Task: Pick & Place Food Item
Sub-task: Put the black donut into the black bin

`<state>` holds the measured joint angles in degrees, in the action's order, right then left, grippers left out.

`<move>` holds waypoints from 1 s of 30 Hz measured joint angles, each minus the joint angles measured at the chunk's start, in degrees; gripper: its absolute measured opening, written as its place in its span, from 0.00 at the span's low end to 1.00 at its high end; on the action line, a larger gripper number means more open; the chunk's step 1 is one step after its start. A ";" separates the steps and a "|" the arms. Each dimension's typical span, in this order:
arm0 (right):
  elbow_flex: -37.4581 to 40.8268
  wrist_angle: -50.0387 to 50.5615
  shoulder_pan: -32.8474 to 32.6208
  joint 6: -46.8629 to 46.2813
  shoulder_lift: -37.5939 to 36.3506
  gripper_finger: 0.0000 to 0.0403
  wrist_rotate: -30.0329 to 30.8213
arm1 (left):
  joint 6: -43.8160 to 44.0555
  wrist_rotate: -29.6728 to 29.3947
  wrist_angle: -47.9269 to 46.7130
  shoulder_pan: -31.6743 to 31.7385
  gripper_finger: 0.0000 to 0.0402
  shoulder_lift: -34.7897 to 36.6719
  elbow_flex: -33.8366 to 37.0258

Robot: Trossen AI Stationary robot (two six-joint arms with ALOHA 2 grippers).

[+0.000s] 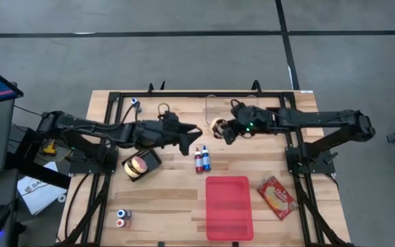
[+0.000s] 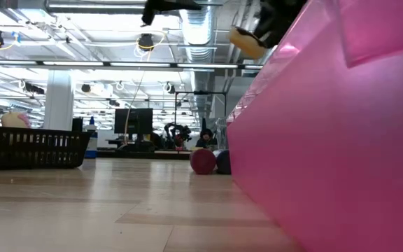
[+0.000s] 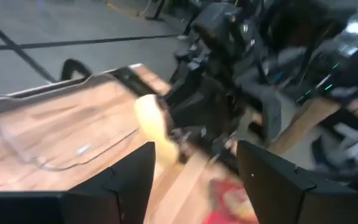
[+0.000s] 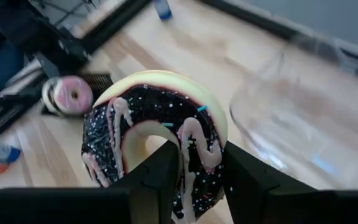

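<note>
Held a chocolate-iced doughnut (image 4: 157, 143) in the right gripper (image 1: 226, 129), jaws pinching its ring, upper centre above the bench (image 1: 163, 199), for carrying. Left gripper (image 1: 192, 132) alongside, jaws open, empty.

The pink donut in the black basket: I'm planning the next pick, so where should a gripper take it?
Probably from above: the pink donut stands on edge in the black basket, hole sideways. Put one finger on each face, pinching the ring.

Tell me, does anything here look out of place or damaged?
Nothing stands out. The right gripper holds an intact chocolate-glazed donut in the air near the clear container; the pink donut sits in its black basket.
</note>
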<state>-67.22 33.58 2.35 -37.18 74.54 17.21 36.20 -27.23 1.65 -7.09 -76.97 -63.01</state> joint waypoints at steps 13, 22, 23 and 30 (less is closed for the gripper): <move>-6.84 0.02 0.07 2.82 5.87 0.27 -0.50 | 2.58 10.71 -5.11 8.53 0.52 0.07 -0.25; -8.40 0.82 0.60 2.56 6.47 0.27 -0.87 | -6.60 6.24 -17.65 9.11 0.47 0.07 -6.75; -8.40 1.21 0.97 2.14 6.60 0.27 -0.90 | -8.08 6.02 -18.10 9.09 0.47 0.07 -7.78; -8.41 -0.11 3.51 1.59 8.40 0.27 -2.15 | -18.96 -5.71 -26.73 5.65 0.48 -4.65 -14.19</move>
<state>-75.63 33.47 5.86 -35.59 82.94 15.06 17.24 -32.94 -25.08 -1.44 -81.62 -77.20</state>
